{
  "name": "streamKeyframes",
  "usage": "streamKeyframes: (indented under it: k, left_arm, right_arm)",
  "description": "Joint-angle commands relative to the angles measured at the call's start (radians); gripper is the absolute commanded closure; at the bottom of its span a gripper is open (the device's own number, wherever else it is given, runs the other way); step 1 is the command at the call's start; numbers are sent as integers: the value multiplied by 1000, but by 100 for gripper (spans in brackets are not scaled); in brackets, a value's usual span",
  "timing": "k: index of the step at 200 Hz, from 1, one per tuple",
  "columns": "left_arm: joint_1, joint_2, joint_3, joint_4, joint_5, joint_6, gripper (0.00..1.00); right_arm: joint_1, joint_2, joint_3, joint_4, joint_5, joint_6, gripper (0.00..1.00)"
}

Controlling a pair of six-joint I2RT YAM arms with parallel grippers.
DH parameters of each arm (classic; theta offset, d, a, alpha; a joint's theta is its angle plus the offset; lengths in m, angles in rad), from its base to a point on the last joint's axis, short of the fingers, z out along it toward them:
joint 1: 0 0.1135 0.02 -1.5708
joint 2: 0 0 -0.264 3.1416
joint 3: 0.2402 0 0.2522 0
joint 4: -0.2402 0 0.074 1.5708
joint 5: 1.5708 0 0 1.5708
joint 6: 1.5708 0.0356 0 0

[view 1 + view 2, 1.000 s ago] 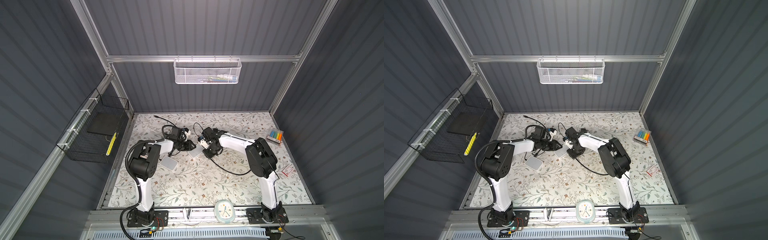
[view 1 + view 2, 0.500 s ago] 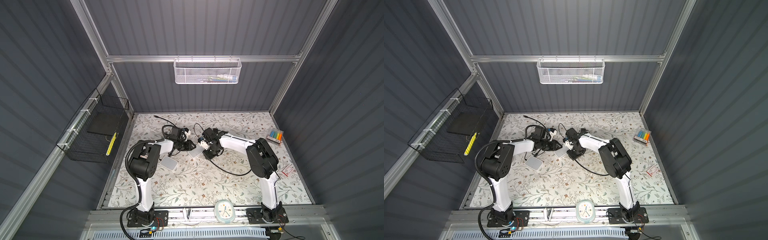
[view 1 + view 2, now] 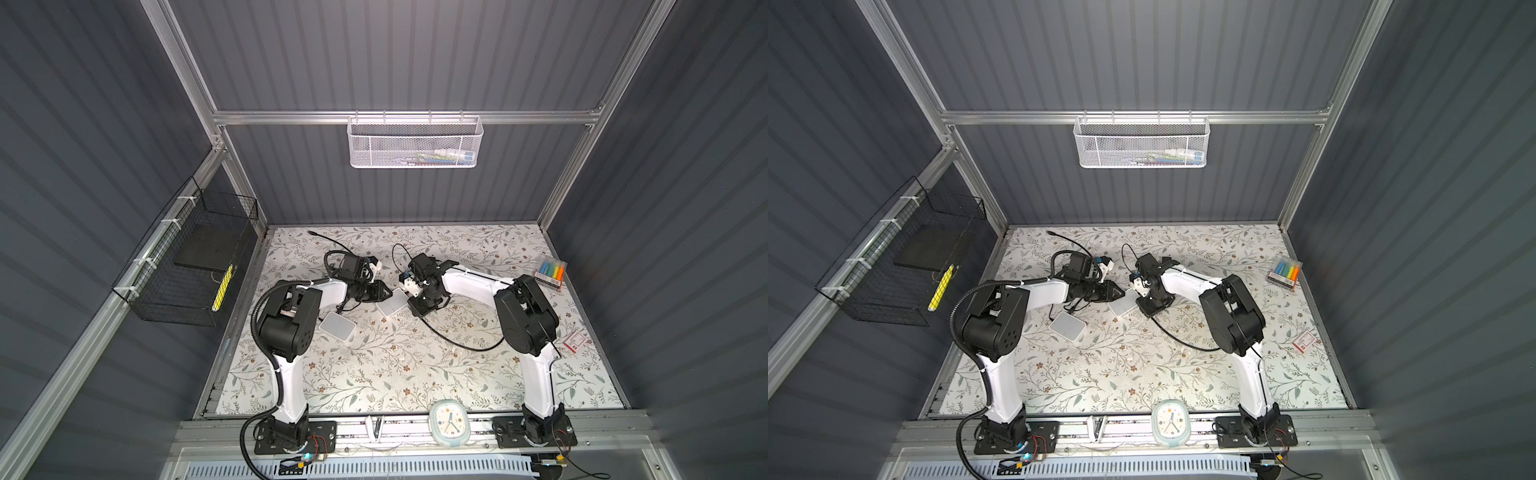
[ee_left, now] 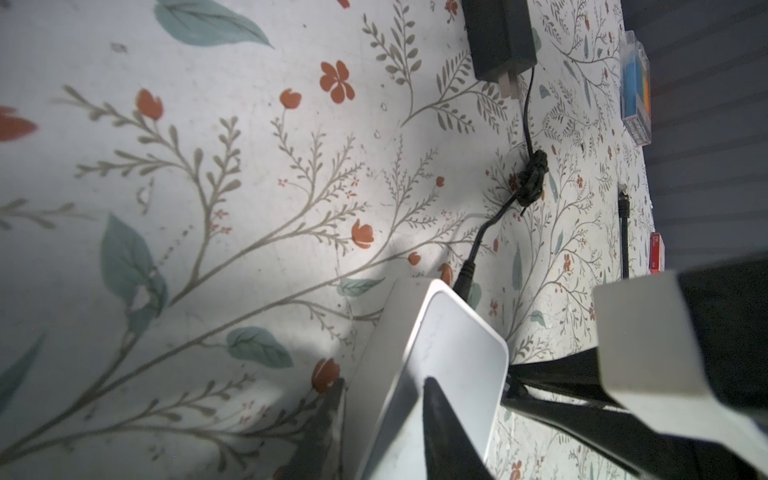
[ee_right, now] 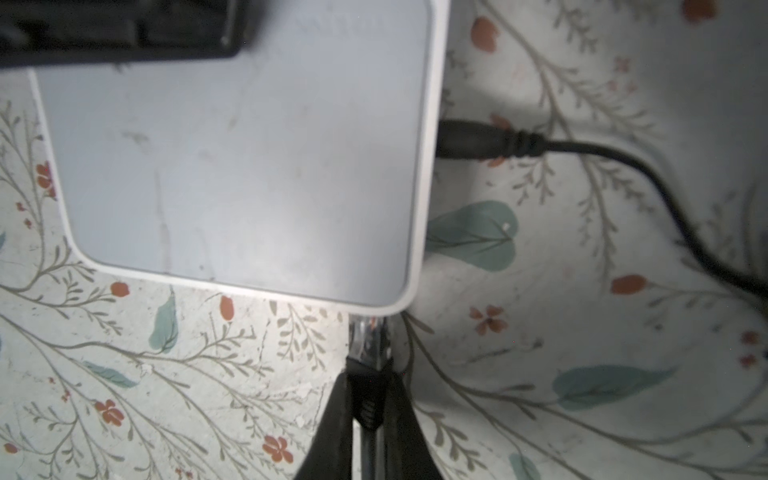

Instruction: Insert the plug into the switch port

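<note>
The left gripper [image 4: 382, 390] is closed part-way on the white switch [image 3: 392, 301]. One of its fingers [image 4: 444, 432] lies on the top face and the other presses the side wall. In both top views this gripper is at the switch's 10 o'clock.

The right gripper [image 5: 369, 374] is at the switch's 3 o'clock. Its fingers [image 5: 332, 419] are nearly together, pinching the black boot of the clear plug [image 5: 368, 336]. The plug's tip meets the switch's side wall beside a corner, but I cannot tell whether it has entered a port. Its black cable [image 3: 457, 338] runs off toward 4 o'clock.

A black power lead [image 5: 478, 143] is plugged into the adjoining wall. A second white box [image 3: 336, 326] lies at the switch's 8 o'clock.
</note>
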Motion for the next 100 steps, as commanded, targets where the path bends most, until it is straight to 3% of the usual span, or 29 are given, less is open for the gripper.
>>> streamKeyframes:
  k: [1, 100]
  left_arm:
    - [-6, 23, 15, -24, 25, 20, 68]
    - [-7, 26, 4, -16, 26, 15, 68]
  right_arm:
    - [-3, -6, 12, 6, -18, 15, 100]
    - [-3, -20, 23, -3, -30, 25, 100]
